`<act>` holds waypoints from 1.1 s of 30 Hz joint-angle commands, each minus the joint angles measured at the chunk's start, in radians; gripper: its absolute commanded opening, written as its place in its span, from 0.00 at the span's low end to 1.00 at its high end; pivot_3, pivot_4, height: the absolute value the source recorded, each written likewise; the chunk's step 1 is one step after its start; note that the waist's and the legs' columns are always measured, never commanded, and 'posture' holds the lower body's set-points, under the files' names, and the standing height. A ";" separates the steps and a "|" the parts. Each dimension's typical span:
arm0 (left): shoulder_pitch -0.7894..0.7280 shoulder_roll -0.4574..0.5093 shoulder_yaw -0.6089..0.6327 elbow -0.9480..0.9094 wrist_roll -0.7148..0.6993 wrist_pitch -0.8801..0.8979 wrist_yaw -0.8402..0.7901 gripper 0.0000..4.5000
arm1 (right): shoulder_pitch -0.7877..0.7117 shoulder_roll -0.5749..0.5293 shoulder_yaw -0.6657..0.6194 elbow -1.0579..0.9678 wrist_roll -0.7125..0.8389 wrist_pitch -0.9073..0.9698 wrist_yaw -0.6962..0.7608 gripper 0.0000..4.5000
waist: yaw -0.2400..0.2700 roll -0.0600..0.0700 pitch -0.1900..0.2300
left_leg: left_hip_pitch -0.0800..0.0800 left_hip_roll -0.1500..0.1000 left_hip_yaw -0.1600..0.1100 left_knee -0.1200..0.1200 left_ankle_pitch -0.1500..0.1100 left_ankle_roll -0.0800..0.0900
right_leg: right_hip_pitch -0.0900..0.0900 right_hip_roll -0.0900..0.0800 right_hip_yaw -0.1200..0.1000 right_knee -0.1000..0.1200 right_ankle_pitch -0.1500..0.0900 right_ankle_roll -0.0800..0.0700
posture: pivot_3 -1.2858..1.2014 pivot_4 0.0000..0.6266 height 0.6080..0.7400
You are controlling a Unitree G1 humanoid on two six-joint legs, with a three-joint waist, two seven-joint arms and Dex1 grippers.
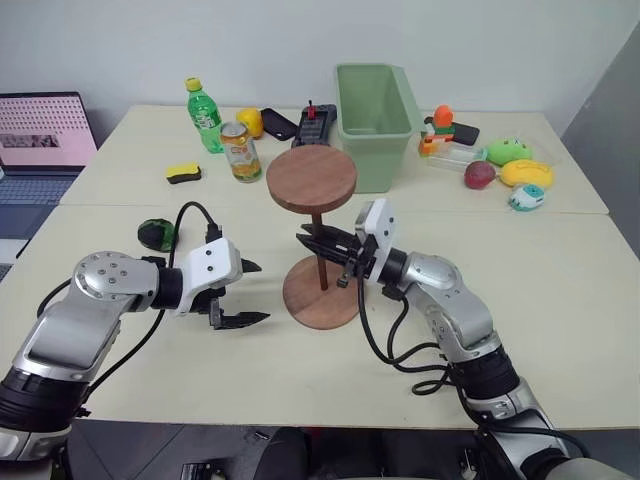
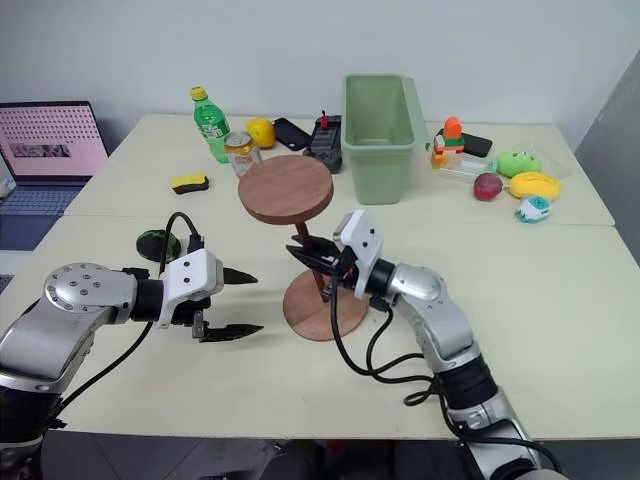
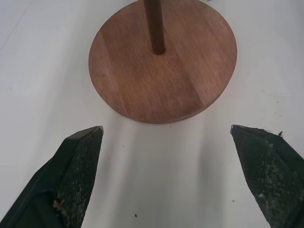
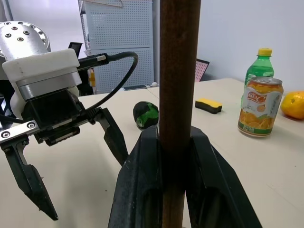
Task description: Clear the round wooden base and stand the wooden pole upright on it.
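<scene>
One wooden pole (image 1: 321, 250) stands upright with its lower end seated at the centre of the round wooden base (image 1: 320, 292), which lies flat on the near table (image 1: 560, 300). The pole's own disc (image 1: 311, 178) is at the top, level, well above the base. The base surface carries nothing but the pole.

The right gripper (image 1: 312, 240) reaches in from 3 o'clock of the pole, jaws clamped on the shaft about halfway up; the right wrist view confirms the shaft pinched between both fingers (image 4: 137, 190). The left gripper (image 1: 250, 292) hovers at 9 o'clock of the base, near but apart from its rim, jaws spread wide and holding nothing.

Outward from the base: a dark green object (image 1: 156, 233) at 10 o'clock; at 11 to 12 o'clock, on the far table, an orange drink can (image 1: 240, 151), green bottle (image 1: 204, 114) and yellow sponge (image 1: 183, 173); a green bin (image 1: 376, 118) at 1 o'clock; toy fruit (image 1: 526, 172) at 2 o'clock.

Hazards, as judged:
- Whether the pole end is fully in the hole cannot be confirmed. Release with shallow seating may let the top-heavy pole tip.
- A sideways pull on opening could drag the pole or slide the unrestrained base.
- The left fingertips could nudge the base rim if advanced.
</scene>
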 commanded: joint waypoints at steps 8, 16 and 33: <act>-0.002 0.000 0.016 -0.016 -0.007 -0.012 0.003 1.00 | 0.030 -0.041 0.030 0.014 -0.033 0.052 0.001 0.06 | 0.004 0.000 0.000 | 0.001 0.000 0.000 0.000 0.000 0.000 | 0.001 0.000 0.000 0.000 0.000 0.000 | 0.52 0.24 1.00; -0.007 -0.012 0.014 -0.023 -0.014 -0.017 0.003 1.00 | 0.009 -0.037 0.016 -0.016 0.014 0.108 0.010 0.35 | 0.005 0.000 0.000 | 0.000 0.000 0.000 0.000 0.000 0.000 | 0.000 0.000 0.000 0.000 0.000 0.000 | 0.52 0.24 1.00; 0.004 -0.064 0.087 -0.038 -0.065 0.001 0.059 1.00 | 0.061 -0.293 -0.070 -0.122 0.046 0.160 0.146 0.73 | 0.007 0.000 0.000 | -0.001 -0.001 0.000 0.000 0.000 0.000 | 0.000 0.000 0.000 -0.001 0.000 0.000 | 0.52 0.24 1.00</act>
